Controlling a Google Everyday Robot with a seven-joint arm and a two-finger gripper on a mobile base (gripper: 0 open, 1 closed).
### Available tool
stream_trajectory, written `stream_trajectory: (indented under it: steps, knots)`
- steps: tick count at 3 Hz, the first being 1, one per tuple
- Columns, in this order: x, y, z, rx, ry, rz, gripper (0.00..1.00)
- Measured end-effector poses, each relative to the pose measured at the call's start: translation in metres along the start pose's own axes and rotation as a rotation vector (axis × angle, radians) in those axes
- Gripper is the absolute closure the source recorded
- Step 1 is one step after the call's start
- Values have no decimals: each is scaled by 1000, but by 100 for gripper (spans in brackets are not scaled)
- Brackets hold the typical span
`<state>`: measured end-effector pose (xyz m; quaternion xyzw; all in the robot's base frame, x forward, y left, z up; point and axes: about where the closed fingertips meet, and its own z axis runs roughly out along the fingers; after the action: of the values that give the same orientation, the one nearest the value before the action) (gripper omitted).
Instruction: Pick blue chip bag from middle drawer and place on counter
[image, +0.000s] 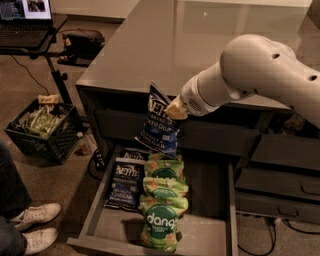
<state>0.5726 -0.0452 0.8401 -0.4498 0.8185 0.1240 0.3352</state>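
Far left: an open laptop (25, 14) sits on a stand in the top corner. Below it, a black crate (44, 131) of greenish packets stands on the carpet. A pair of white shoes (34, 216), worn by a person at the frame edge, occupies the bottom left corner.

Centre left: the middle drawer (210, 210) is pulled fully out of the dark cabinet. On its left side lies a second blue bag (125, 184), flat and label up, touching the drawer's left wall. Just beside it, a row of green bags (162, 220) runs from near the drawer's front back toward the cabinet, overlapping one another. The right half of the drawer floor is bare.

Centre: the blue chip bag (160, 122) is clear of the drawer, hanging in the air in front of the cabinet face. Its lower edge is above the rearmost green bag and its top corner is about level with the front edge of the counter (200, 45). It hangs tilted, lettering facing outward. It is not on the counter.

Centre right: the gripper (176, 109) is clenched on the upper right edge of the blue chip bag, which is suspended from it alone. The gripper sits just below the counter's front edge, so that edge stands between the bag and the worktop.

Right: the white arm (260, 75) reaches in from the right edge, crossing over the counter's front right portion and hiding that stretch of its edge. Beneath it, closed drawers (280, 185) with small handles fill the cabinet's right side.
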Motion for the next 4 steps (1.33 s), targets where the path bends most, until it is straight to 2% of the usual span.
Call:
stream_trajectory:
  steps: [1, 3, 4]
  knots:
    - [-9, -5, -10, 27, -25, -9, 100]
    - [-29, -62, -55, 151, -105, 30, 100]
    - [-37, -90, -77, 178, -144, 43, 100]
